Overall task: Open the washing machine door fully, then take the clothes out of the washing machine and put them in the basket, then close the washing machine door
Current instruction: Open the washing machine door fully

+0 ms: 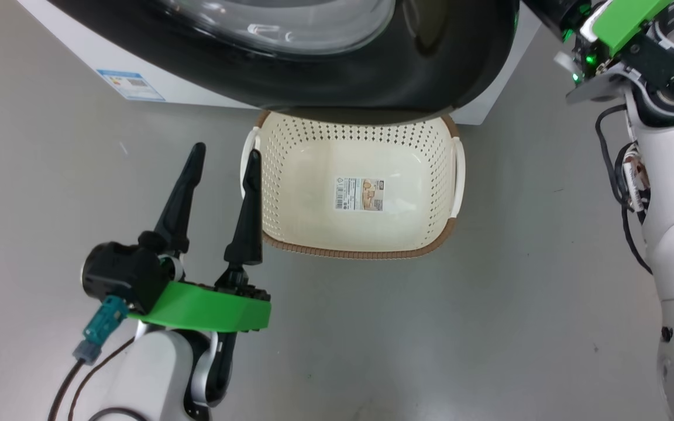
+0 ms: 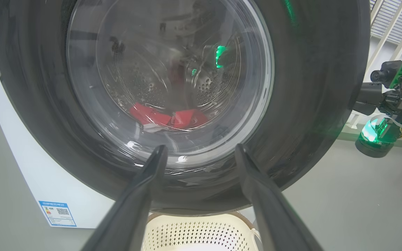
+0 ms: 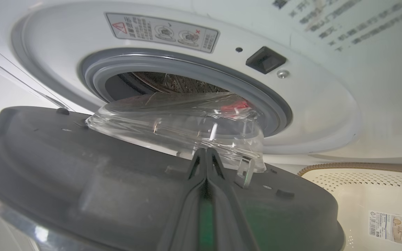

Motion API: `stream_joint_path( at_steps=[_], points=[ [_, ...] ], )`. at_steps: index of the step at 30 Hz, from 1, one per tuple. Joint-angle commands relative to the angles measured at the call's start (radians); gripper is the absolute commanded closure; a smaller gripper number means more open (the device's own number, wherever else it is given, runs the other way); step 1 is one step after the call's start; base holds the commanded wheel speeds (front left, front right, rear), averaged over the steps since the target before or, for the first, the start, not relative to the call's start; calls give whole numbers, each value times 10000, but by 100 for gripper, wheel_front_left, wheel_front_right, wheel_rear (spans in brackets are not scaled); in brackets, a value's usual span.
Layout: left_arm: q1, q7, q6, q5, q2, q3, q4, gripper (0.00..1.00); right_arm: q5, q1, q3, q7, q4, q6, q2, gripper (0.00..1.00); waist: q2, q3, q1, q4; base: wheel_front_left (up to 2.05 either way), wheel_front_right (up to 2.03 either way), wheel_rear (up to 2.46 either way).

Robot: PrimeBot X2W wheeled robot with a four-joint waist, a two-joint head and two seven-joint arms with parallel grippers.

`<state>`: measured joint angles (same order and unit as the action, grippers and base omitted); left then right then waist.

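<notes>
Left gripper (image 1: 226,149) spread wide, empty — right gripper (image 3: 206,150) pinched closed, empty, behind door (image 3: 82,174).

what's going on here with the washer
The washing machine door stands partly open. The robot's right pincer, shut, reaches along the door's inner face, apparently to swing it wider. The left pincer hangs open by the left edge of the empty basket, which sits on the floor below the door. The red clothes lie inside the washing machine.
</notes>
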<state>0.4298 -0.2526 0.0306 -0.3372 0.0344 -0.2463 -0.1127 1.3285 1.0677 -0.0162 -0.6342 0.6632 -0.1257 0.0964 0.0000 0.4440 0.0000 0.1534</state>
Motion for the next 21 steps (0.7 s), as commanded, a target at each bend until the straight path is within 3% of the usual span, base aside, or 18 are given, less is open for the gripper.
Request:
stream_joint_path(
  at_steps=[1, 21],
  points=[
    [-99, -91, 72, 32, 159, 338, 172, 0, 178, -174, -253, -123, -407, -50, -371, 100, 0, -117, 0, -32, 0, 0, 0],
    [-452, -91, 130, -14, 158, 446, 6, 0, 648, -1366, -840, -506, -945, -50, -444, 100, 0, -594, 0, -321, 0, 0, 0]
  ],
)
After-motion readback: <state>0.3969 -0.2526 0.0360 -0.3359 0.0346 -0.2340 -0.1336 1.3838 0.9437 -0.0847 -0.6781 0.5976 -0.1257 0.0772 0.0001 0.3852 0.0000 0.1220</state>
